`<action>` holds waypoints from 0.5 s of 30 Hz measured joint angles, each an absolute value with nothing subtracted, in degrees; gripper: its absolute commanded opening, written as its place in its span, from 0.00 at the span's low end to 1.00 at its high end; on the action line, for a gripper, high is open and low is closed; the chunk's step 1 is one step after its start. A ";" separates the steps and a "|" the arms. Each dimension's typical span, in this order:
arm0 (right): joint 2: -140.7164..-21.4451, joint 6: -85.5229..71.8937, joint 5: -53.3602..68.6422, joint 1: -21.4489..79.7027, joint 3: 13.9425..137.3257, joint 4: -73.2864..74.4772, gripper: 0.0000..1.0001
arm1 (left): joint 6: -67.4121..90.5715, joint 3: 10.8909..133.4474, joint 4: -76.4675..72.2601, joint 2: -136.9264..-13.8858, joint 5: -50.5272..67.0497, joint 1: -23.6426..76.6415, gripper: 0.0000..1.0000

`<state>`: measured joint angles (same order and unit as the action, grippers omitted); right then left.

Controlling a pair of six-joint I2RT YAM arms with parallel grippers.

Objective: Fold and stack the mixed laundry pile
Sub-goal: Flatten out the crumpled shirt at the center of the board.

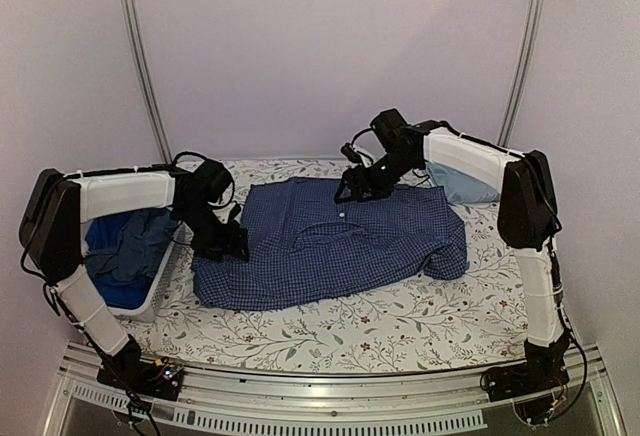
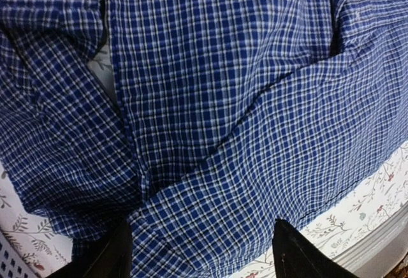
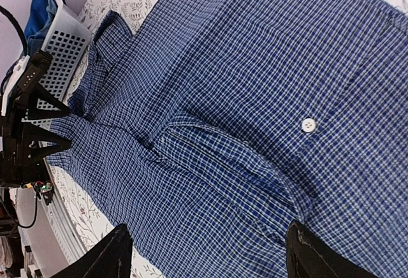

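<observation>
At the far left of the table a white plastic slotted basket point(image 1: 157, 281) holds crumpled soft blue garments point(image 1: 125, 244), a darker one lying over a brighter solid-blue piece. Just beside the basket's right wall, the left gripper point(image 1: 228, 246) is down at the left edge of the dark blue small-check button-up shirt point(image 1: 330, 246). In the left wrist view its two black fingers point(image 2: 294, 252) stand well apart, with a fold of the checked cloth lying between them and not pinched. The shirt is spread across the middle of the white floral-print tablecloth point(image 1: 400, 321), fairly flat but rumpled, with raised creases near its centre and its right end bunched into a thick roll. A single small white button point(image 1: 343, 214) shows on the upper middle of the fabric. The right gripper point(image 1: 352, 192) hangs at the shirt's far edge, just right of centre. In the right wrist view its fingers point(image 3: 319, 259) are spread wide over the cloth with nothing held between them. Behind the right arm, at the table's far right, a plain light-blue shirt point(image 1: 465, 188) lies partly hidden by the arm's white link.
</observation>
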<state>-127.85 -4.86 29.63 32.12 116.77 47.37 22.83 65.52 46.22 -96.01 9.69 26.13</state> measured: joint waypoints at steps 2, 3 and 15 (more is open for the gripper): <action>-129.86 -4.58 29.47 33.21 116.97 47.51 0.83 | 22.85 64.16 46.19 -96.01 10.37 26.15 0.58; -130.78 -4.49 29.43 33.65 116.81 47.68 0.82 | 22.81 63.13 46.24 -96.01 11.05 26.30 0.49; -126.13 -6.07 27.81 29.10 96.23 43.68 0.73 | 15.42 70.87 45.04 -96.23 17.78 39.40 0.00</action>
